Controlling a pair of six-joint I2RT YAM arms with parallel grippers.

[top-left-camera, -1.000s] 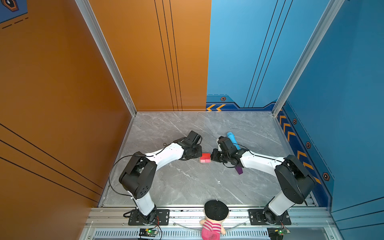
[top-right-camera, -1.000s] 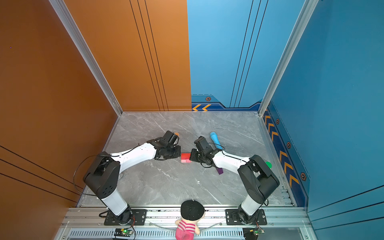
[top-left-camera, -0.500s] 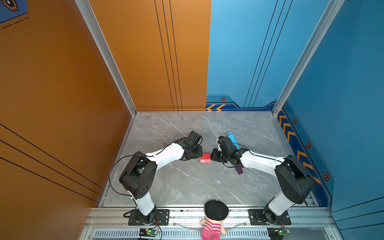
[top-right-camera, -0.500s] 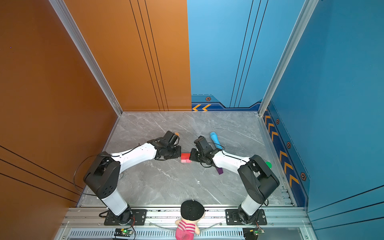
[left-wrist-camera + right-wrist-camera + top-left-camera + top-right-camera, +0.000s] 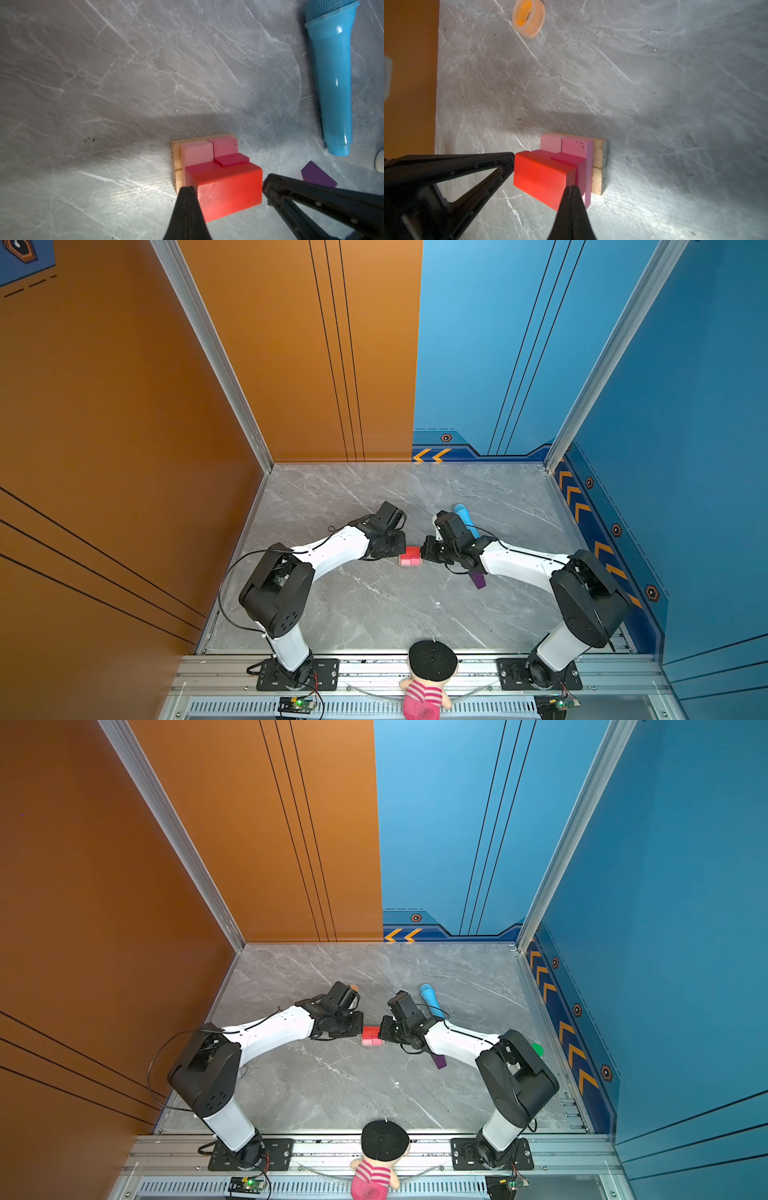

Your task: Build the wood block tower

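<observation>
While the grey bench (image 5: 374, 614) carries everything, the blue microphone-shaped tube (image 5: 332, 83) lies just beyond the right pincer (image 5: 572, 188). Both pincers are fully closed and grip nothing. The left pincer (image 5: 188, 189) and the right one flank the wood block tower (image 5: 197, 154), tips at opposite ends of its top red brick (image 5: 228, 191). The purple house-shaped piece (image 5: 318, 176) lies flat near the right pincer, apart from the tower. An orange tape ring (image 5: 528, 17) sits beyond the left pincer.
</observation>
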